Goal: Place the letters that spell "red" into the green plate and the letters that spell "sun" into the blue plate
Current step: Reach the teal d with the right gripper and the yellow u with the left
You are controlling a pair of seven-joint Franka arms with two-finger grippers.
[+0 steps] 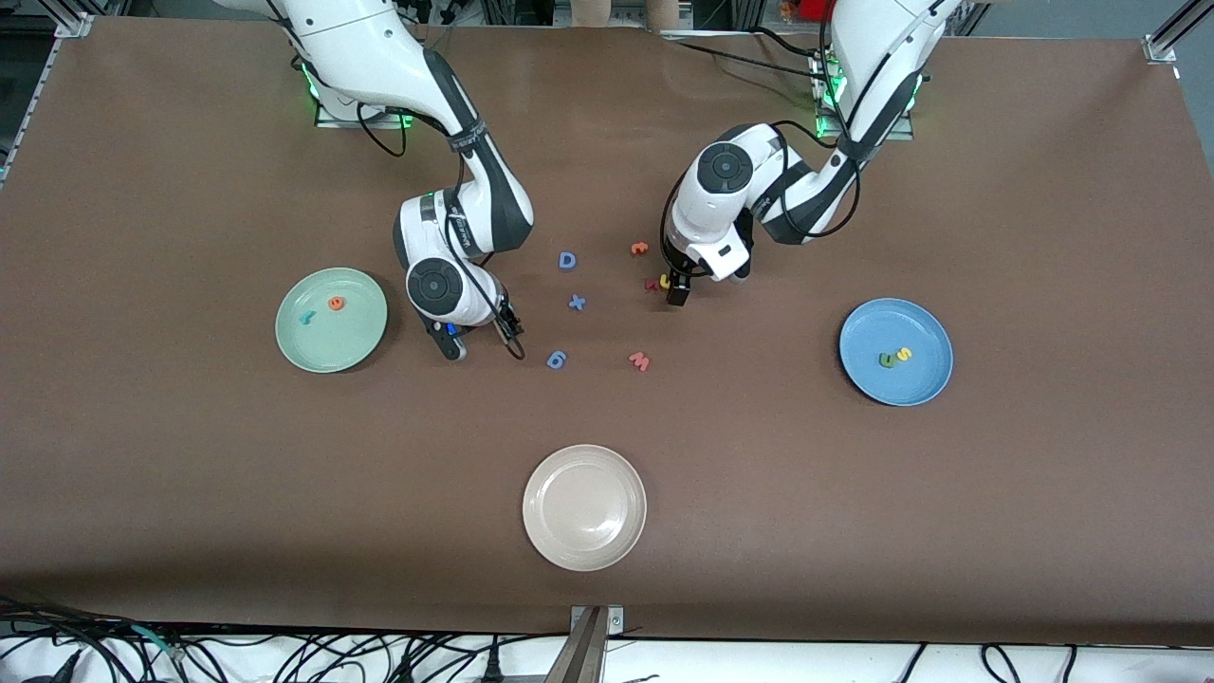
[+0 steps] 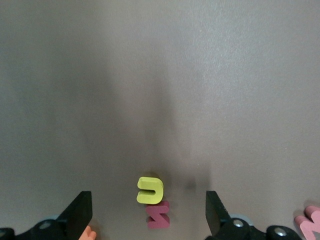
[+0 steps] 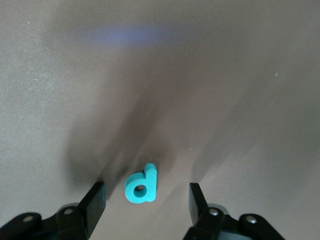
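The green plate (image 1: 331,351) holds the teal "r" (image 1: 306,318) and the orange "e" (image 1: 336,304). On the blue plate (image 1: 895,384) lie the dark-green "n" (image 1: 887,359) and the yellow "s" (image 1: 904,354). My right gripper (image 1: 448,341) (image 3: 146,202) is low over the table beside the green plate. It is open, and the teal "d" (image 3: 141,185) lies flat between its fingers (image 3: 95,202), touching neither; the front view hides this letter. My left gripper (image 1: 677,294) (image 2: 147,215) is open over the yellow "u" (image 2: 150,190) (image 1: 666,281), which touches a dark-red letter (image 2: 158,214).
Mid-table lie a blue D (image 1: 567,261), a blue x (image 1: 577,303), a blue 6 (image 1: 557,359), a pink W (image 1: 639,360) and an orange letter (image 1: 639,249). A cream-white plate (image 1: 584,541) sits nearer the front camera.
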